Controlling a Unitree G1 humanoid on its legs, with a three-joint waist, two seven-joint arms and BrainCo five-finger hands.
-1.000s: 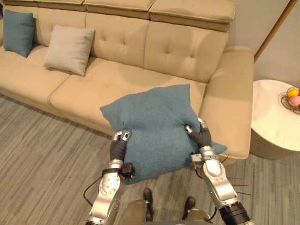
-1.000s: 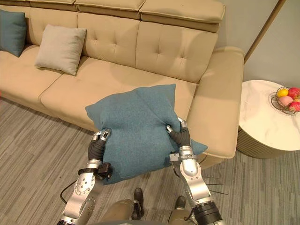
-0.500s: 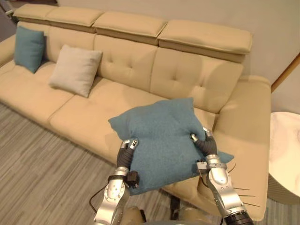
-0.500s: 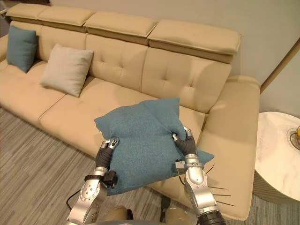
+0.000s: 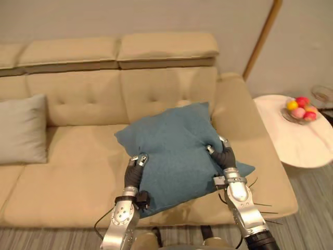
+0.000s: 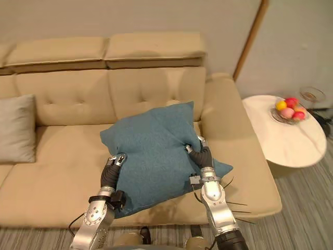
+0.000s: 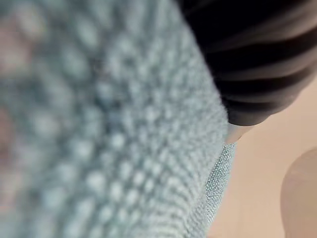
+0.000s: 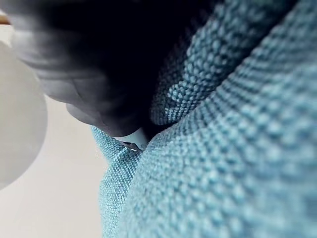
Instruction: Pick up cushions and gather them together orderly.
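Observation:
A large teal cushion (image 5: pixel 177 151) hangs above the right seat of the beige sofa (image 5: pixel 78 172), held between both hands. My left hand (image 5: pixel 135 171) is shut on its lower left edge. My right hand (image 5: pixel 223 156) is shut on its right side, where the fabric bunches into creases. Both wrist views look at the teal knit (image 7: pixel 99 129) (image 8: pixel 237 148) from very close. A pale grey cushion (image 5: pixel 21 130) leans upright against the sofa back at the far left.
A round white side table (image 5: pixel 294 140) stands right of the sofa's armrest (image 5: pixel 234 109) and carries a wire bowl of fruit (image 5: pixel 301 108). Striped grey floor (image 5: pixel 312 198) runs along the sofa's front. The seat between the two cushions is bare.
The camera has swung right and closer to the sofa, so the far teal cushion has left the picture. Both hands still hold the large teal cushion, now over the seat rather than the floor.

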